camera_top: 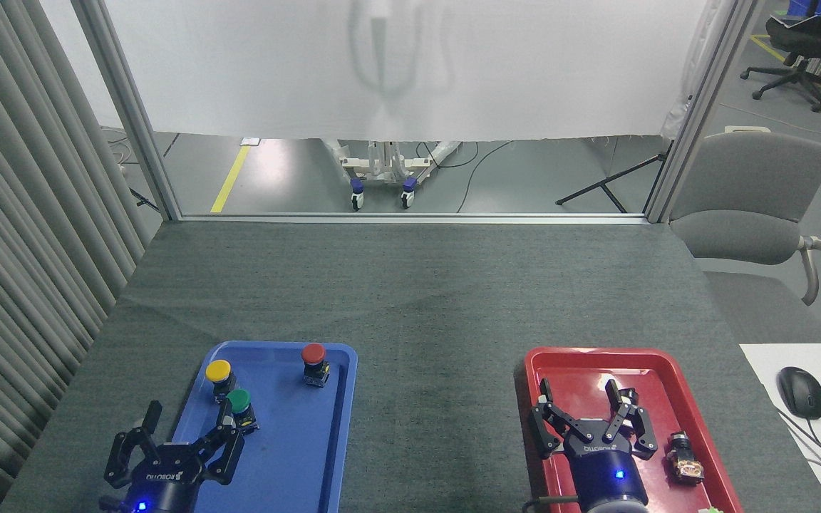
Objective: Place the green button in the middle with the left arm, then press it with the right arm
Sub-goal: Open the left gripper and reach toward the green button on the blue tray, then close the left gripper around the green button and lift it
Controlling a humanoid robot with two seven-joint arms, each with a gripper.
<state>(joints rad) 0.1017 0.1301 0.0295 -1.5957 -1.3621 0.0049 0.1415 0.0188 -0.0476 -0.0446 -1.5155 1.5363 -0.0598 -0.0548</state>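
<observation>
Dark grey cloth table (pixel 410 299): green button (pixel 239 400) upright in blue tray (pixel 311 456) beside yellow button (pixel 218 370), both left gripper (pixel 186 431) and right gripper (pixel 579 402) spread, empty; likely light, rigid, top-heavy, so pinch the base, not the slick cap

Three push-buttons, two trays and two robot hands shared one table.

The buttons, one yellow-capped button (pixel 218 371), one green button (pixel 239 400) and one red-capped button (pixel 313 354), all stood in the single blue tray (pixel 311 456). One red tray (pixel 674 377) held several small parts, including a black-and-copper one (pixel 685 459). Two hands were counted, a left hand (pixel 188 429) and a right hand (pixel 579 399), both with fingers spread. Beyond the table (pixel 410 285) stood two chairs: one grey chair (pixel 752 196) and one black office chair (pixel 806 43). One computer mouse (pixel 800 392) lay at the right.
</observation>
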